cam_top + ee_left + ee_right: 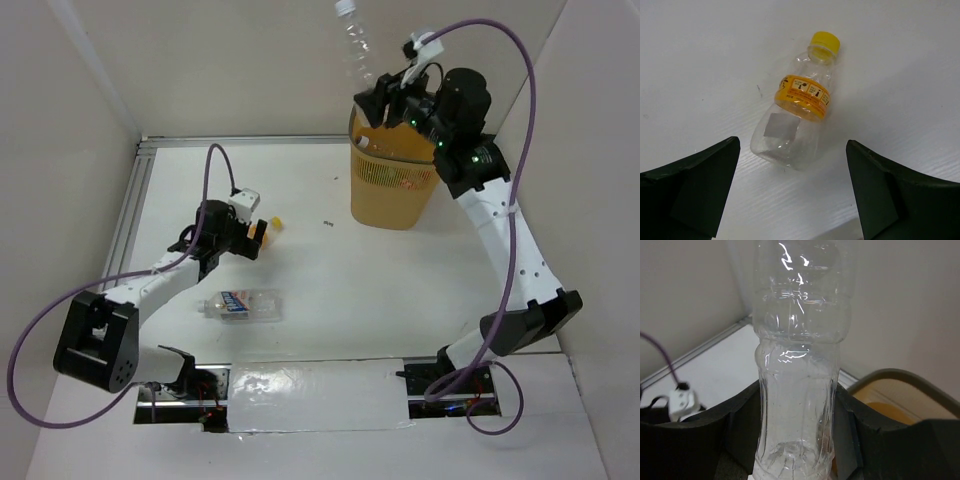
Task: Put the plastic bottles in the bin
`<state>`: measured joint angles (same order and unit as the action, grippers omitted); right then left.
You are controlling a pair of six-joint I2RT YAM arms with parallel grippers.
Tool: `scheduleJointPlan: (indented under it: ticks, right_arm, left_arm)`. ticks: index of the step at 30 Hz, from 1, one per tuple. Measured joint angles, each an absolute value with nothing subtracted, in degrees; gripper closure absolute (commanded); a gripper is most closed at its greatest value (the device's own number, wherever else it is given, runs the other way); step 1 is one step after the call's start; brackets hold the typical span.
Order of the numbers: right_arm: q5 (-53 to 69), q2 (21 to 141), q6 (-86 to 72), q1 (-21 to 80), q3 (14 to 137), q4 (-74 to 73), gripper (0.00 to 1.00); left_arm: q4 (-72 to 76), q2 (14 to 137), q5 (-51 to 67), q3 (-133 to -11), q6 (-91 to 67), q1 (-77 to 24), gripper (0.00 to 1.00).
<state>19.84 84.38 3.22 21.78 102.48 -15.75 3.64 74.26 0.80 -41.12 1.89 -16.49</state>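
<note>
Right gripper point(372, 92) grips clear bottle point(355, 45) over bin point(385, 195) rim — wall point(250, 60) close behind.

The desk point(300, 190) is viewed whole from a fixed camera set high above and behind the arm bases, tilted steeply down and forward. The left arm point(150, 285), the right arm point(510, 240), the bin point(392, 200) and the enclosing walls point(250, 70) are taken in from well back. The left wrist view is aimed down through the left claw point(792, 141) at the desk from close by; the yellow-capped bottle point(800, 115) framed there is also glimpsed in the top view. The right wrist view is pointed along the right claw point(797, 407), very near the clear bottle point(797, 340), with a wall behind. That bottle and the bin rim are shared with the top view.
</note>
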Motion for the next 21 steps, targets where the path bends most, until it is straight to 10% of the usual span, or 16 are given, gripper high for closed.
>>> scheduleJointPlan:
  ticks: [3, 6, 17, 21]
  right_arm:
    - [14.5, 86.9, 2.2, 17.6, 106.0, -16.2, 0.41]
    - [12.6, 89.4, 1.7, 12.7, 105.9, -18.4, 0.00]
    - [22.3, 86.5, 3.0, 0.6, 91.4, -24.6, 0.00]
    - [27.5, 81.5, 3.0, -4.5, 87.8, -25.1, 0.00]
  left_arm:
    - [4.4, 77.5, 1.6, -41.7, 3.5, -17.4, 0.00]
    - [5.1, 80.4, 1.6, -43.4, 4.6, -18.8, 0.00]
    - [7.9, 92.0, -6.0, -49.3, 7.6, -22.5, 0.03]
    - [7.6, 95.5, -9.4, -49.9, 7.7, -22.7, 0.32]
